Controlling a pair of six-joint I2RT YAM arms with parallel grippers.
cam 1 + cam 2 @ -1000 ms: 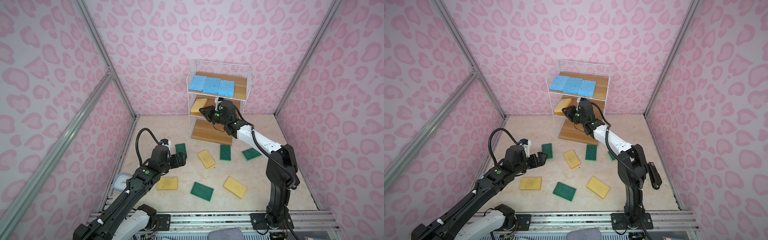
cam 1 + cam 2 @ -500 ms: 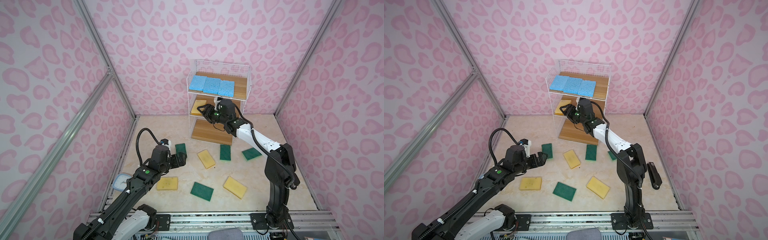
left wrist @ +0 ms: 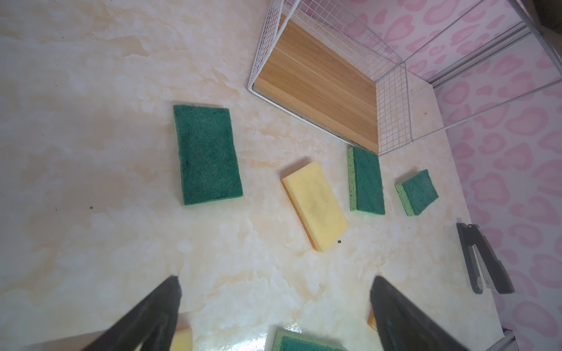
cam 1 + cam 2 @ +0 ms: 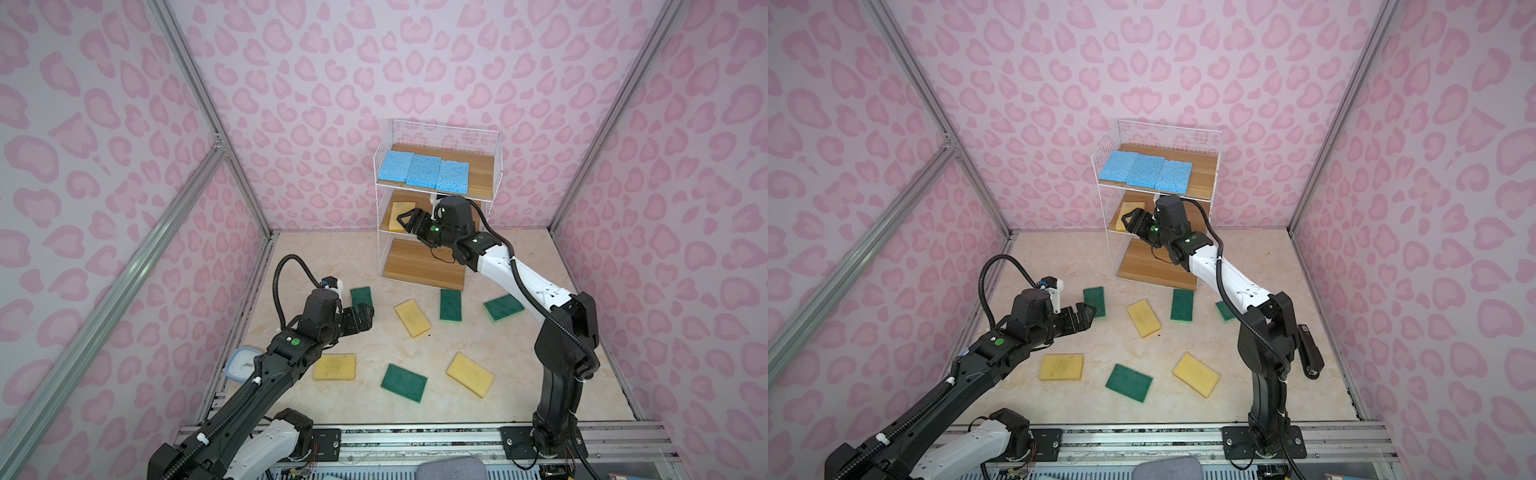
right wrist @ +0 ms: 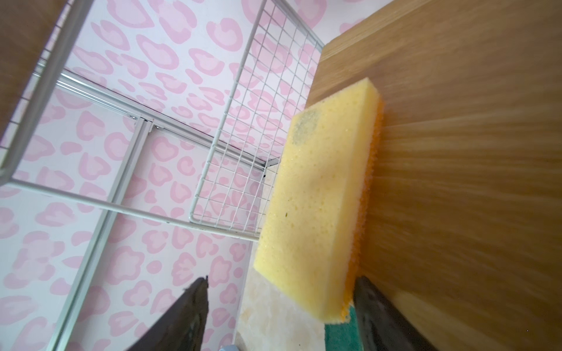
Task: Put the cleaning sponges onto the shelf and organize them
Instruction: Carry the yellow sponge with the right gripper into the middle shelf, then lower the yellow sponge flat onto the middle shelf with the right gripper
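TOP VIEWS
The shelf [image 4: 424, 266] stands at the middle of the far edge of the bench [image 4: 523, 365]. In both top views, three blue sponges [image 4: 422, 171] lie side by side, touching, on the top board [image 4: 482, 176]. One yellow sponge [image 4: 398, 208] lies at the left end of the middle board [image 4: 1133, 195]. The right claw [image 4: 404, 220] reaches into the middle tier, jaws apart, just beside that sponge. Four green sponges [image 4: 450, 305] and three loose yellow sponges [image 4: 412, 318] lie scattered on the bench between the shelf and the near edge. The left claw [image 4: 368, 316] hovers over the bench toward the left edge, jaws apart, beside one green sponge.

LEFT WRIST VIEW
The left claw fingers [image 3: 158, 313] stand wide open, with bench surface between them. Ahead lie three green sponges [image 3: 208, 155] and one loose yellow sponge [image 3: 314, 205], all apart from each other. The bottom board [image 3: 319, 82] lies beyond them.

RIGHT WRIST VIEW
The right claw fingers [image 5: 188, 313] stand apart and grip nothing. The yellow sponge [image 5: 319, 197] rests flat on the middle board [image 5: 456, 152], orange layer against the wood. One finger sits just beside its near corner and contact cannot be told. The other finger is well clear
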